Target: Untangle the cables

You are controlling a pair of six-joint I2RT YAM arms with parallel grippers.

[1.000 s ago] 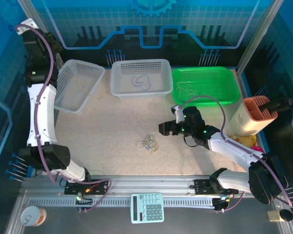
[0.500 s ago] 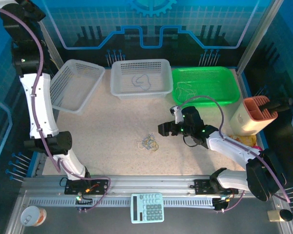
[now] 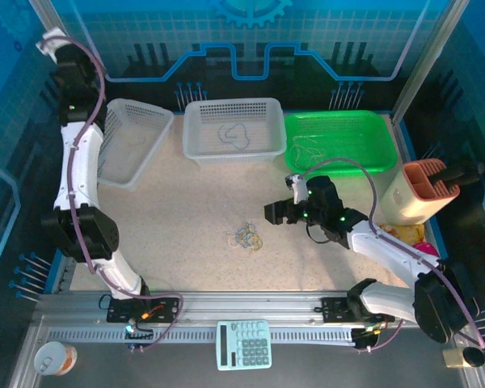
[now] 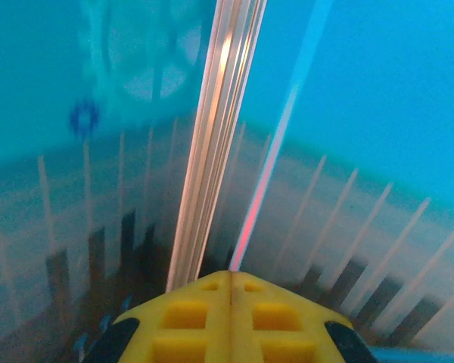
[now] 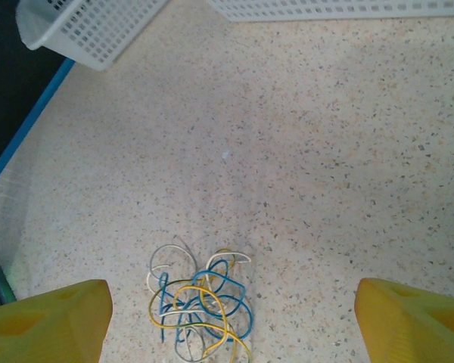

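The cables (image 3: 246,236) lie in a small tangle of blue, yellow and pale loops on the speckled table; the same tangle (image 5: 200,306) shows low in the right wrist view. My right gripper (image 3: 276,212) hovers just right of it, open, its yellow fingertips (image 5: 53,321) wide apart with nothing between them. A single dark cable (image 3: 234,136) rests in the middle white basket (image 3: 196,141), and a pale one (image 3: 307,147) lies in the green basket (image 3: 380,149). My left arm (image 3: 77,162) is raised at the far left. My left gripper (image 4: 231,281) is shut on something thin, facing the blue back wall.
A tilted white basket (image 3: 125,145) stands at the back left beside the left arm. At the right edge stand an orange holder (image 3: 428,187) and small items. A calculator (image 3: 244,343) and a tape roll (image 3: 52,357) sit on the front rail.
The left arm swung up and out to the far left corner, then back right toward the left basket. The right arm and the tangle have barely moved.
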